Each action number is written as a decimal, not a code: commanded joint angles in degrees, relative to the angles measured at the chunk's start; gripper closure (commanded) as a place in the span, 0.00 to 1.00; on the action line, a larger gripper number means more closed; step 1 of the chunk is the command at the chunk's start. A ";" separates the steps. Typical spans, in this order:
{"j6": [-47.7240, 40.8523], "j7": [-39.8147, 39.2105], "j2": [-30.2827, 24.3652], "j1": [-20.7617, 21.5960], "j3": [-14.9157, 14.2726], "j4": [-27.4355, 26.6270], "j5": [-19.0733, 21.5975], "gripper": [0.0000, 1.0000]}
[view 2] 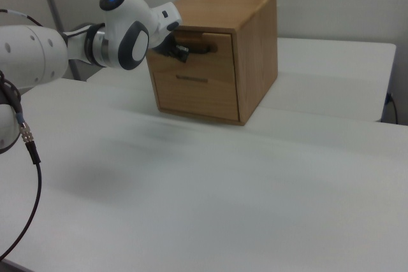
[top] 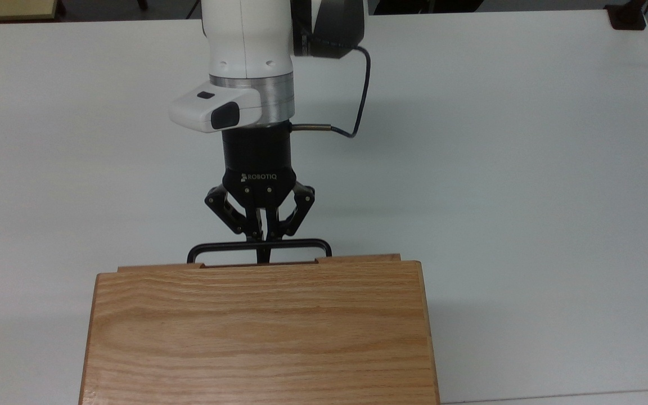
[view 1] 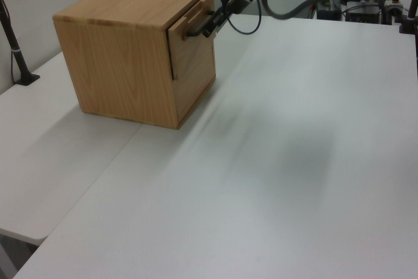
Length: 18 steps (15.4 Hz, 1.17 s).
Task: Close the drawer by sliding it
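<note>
The drawer (top: pixel 358 258) sits pushed into the oak cabinet (top: pixel 259 332); in the top view a thin strip of its front panel still shows beyond the cabinet's top. Its black bar handle (top: pixel 307 243) sticks out toward the arm. My gripper (top: pixel 264 254) is shut, its fingers pressed together, crossing the middle of the bar and reaching the front panel. In the left view the drawer front (view 1: pixel 192 57) lies nearly flush with the cabinet (view 1: pixel 124 63), with the gripper (view 1: pixel 210 24) at the handle. The right view shows the gripper (view 2: pixel 178 50) against the upper drawer front (view 2: pixel 213 41).
The cabinet stands on a wide white table (top: pixel 526 169). A second drawer front (view 2: pixel 197 90) lies below the upper one, shut. A black cable (top: pixel 360 95) loops from the wrist. A dark post (view 1: pixel 16 50) stands at the left view's left edge.
</note>
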 commanded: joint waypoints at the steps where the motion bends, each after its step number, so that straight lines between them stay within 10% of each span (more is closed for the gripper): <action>1: 5.38 1.14 1.56 0.20 -0.10 1.78 0.63 1.00; 11: 3.19 0.71 -2.39 0.02 -0.19 -3.74 0.46 1.00; 18: -25.86 0.35 -9.68 0.02 -0.19 -5.60 -4.81 1.00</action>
